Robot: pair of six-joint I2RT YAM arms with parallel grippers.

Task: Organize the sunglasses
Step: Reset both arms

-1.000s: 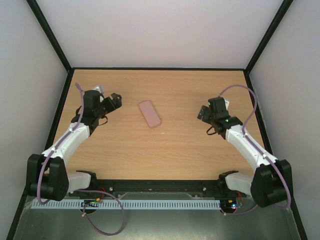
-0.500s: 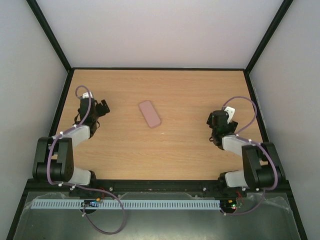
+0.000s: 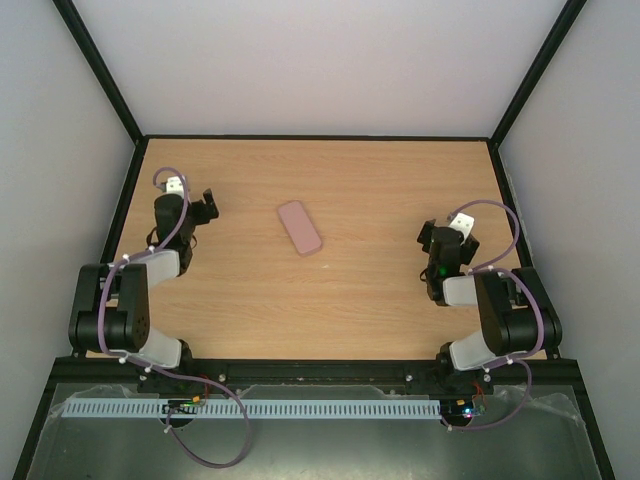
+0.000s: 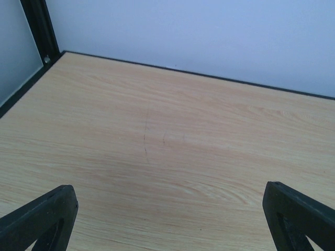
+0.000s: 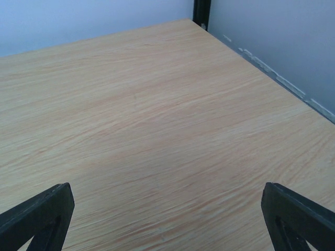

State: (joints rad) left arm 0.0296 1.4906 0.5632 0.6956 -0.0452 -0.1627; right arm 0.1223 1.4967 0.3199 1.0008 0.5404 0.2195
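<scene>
The sunglasses are out of view in every frame. A pink oblong case (image 3: 299,228) lies shut on the wooden table (image 3: 360,190), a little left of the middle. My left gripper (image 3: 205,205) sits at the table's left side, well left of the case, open and empty. In the left wrist view its two dark fingertips (image 4: 42,217) stand far apart over bare wood. My right gripper (image 3: 428,238) is at the right side, also open and empty, with its fingertips (image 5: 298,214) wide over bare wood.
Black frame rails (image 3: 130,200) and pale walls (image 3: 320,60) close the table on the left, back and right. Both arms are folded back close to their bases at the near edge.
Both arms have drawn back from their stretched-out poses and folded toward their bases, away from the pink case. The jaws stayed open. The case has not moved.
</scene>
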